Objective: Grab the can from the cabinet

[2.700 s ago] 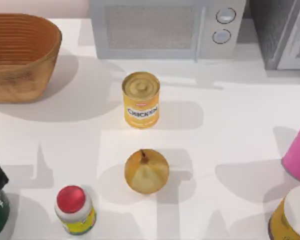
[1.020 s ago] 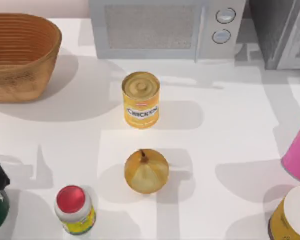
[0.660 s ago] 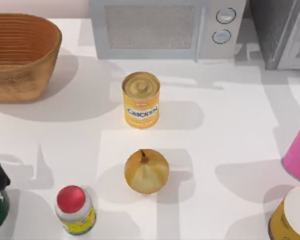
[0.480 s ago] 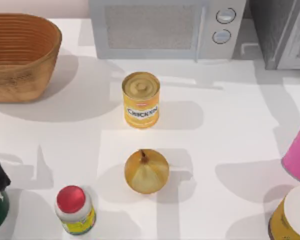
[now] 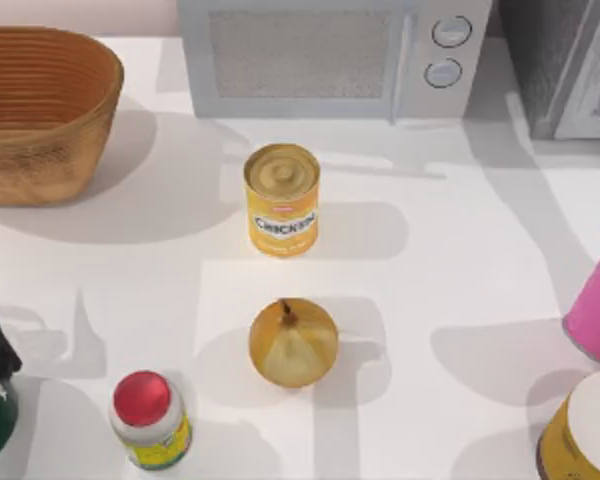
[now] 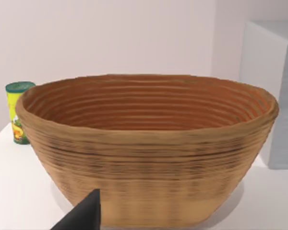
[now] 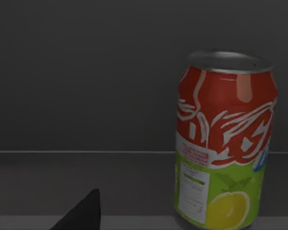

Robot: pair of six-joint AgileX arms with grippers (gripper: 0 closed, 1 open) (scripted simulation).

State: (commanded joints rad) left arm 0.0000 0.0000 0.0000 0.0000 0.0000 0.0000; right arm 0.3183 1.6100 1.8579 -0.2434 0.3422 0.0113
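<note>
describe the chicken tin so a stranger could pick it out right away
Start at the white microwave at the back of the table. Just in front of it stands the yellow tin, upright, its label reading CHICKEN. The round onion sits nearer the front; only the tin has a flat ridged metal lid.

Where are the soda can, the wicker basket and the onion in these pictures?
soda can (image 7: 223,143), right wrist view, on its red label.
wicker basket (image 6: 149,143), left wrist view, on its front wall.
onion (image 5: 293,343), top view, on its rounded top.
</note>
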